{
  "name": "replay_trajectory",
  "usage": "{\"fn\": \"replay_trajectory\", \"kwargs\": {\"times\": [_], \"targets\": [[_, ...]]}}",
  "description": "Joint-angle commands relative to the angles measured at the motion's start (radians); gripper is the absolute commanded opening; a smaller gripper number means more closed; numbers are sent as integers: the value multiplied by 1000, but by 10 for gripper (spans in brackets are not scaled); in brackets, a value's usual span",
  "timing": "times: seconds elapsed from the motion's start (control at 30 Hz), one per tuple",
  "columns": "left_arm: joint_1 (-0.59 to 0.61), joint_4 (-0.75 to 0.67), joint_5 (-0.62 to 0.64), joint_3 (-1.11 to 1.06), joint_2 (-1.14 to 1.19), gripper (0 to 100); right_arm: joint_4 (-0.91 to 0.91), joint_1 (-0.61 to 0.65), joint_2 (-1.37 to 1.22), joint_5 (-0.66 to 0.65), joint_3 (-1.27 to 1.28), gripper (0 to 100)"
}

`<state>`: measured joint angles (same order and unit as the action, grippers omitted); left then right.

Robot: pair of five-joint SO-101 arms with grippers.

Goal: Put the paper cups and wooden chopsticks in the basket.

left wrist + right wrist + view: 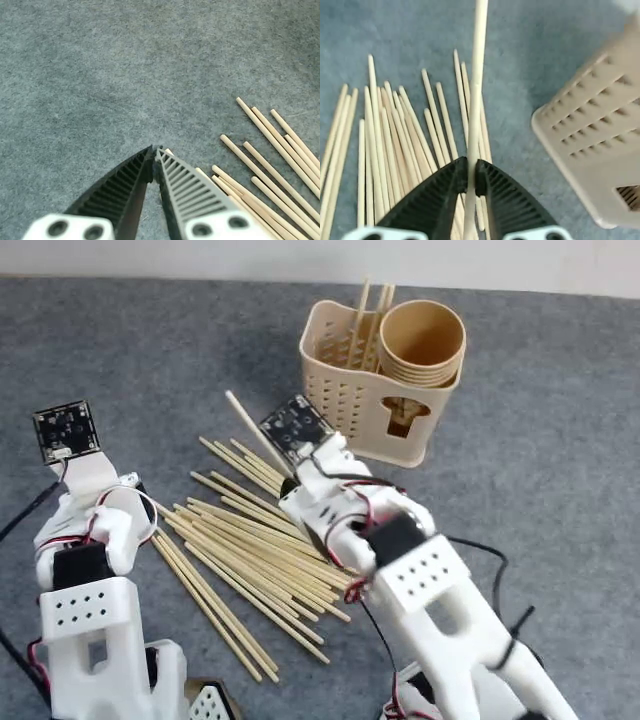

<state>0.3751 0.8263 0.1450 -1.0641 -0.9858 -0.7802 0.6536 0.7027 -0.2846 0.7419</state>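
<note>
Wooden chopstick [479, 75] pinched singly in the right gripper [471, 172], held above the loose pile [250, 550] near the basket [345, 390] (paper cups [422, 340] already stacked inside), probably for dropping in. Left gripper [154, 152] is closed on nothing over grey carpet [100, 75].

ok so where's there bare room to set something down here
Bare mat lies right of the basket, and in the far-left corner beyond the chopstick pile. The centre is crowded: the pile lies there, and the right gripper holds a chopstick beside the basket.
</note>
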Motion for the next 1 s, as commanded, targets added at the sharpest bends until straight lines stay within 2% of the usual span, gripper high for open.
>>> {"fn": "replay_trajectory", "kwargs": {"times": [0.0, 0.17, 0.3, 0.57, 0.77, 0.97], "targets": [[7, -18, 5, 10, -21, 32, -2, -18, 119, 11, -1, 5], [7, -18, 5, 10, -21, 32, -2, -19, 197, 147, -5, 5], [28, -20, 5, 12, -21, 32, 28, -19, 240, 198, -7, 5], [33, -20, 5, 12, -21, 32, 285, -24, 340, 203, 48, 5], [31, -20, 5, 12, -21, 32, 536, -107, 400, 201, 147, 5], [31, -20, 5, 12, -21, 32, 688, -151, 398, 207, 170, 5]]}}
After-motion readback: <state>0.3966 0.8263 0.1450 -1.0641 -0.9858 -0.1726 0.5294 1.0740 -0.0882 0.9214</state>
